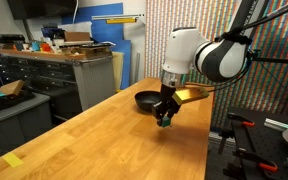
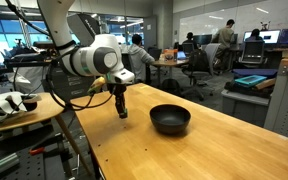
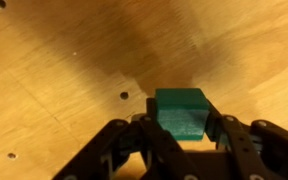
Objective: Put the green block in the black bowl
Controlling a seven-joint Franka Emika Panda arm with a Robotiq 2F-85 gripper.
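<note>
The green block point(image 3: 179, 112) is a small dark-green cube held between my gripper's fingers point(image 3: 180, 128) in the wrist view. It hangs above the wooden table. In an exterior view the gripper point(image 1: 164, 120) holds the block point(image 1: 165, 124) just above the table, with the black bowl point(image 1: 146, 100) behind it. In an exterior view the gripper point(image 2: 122, 112) is left of the shallow black bowl point(image 2: 170, 119), a short gap apart. The bowl looks empty.
The wooden table point(image 2: 184, 155) is long, with small screw holes point(image 3: 123, 96) in its top. Its edge runs close to the arm's base side point(image 2: 79, 130). Cabinets and a cluttered bench point(image 1: 54, 60) stand beyond the table.
</note>
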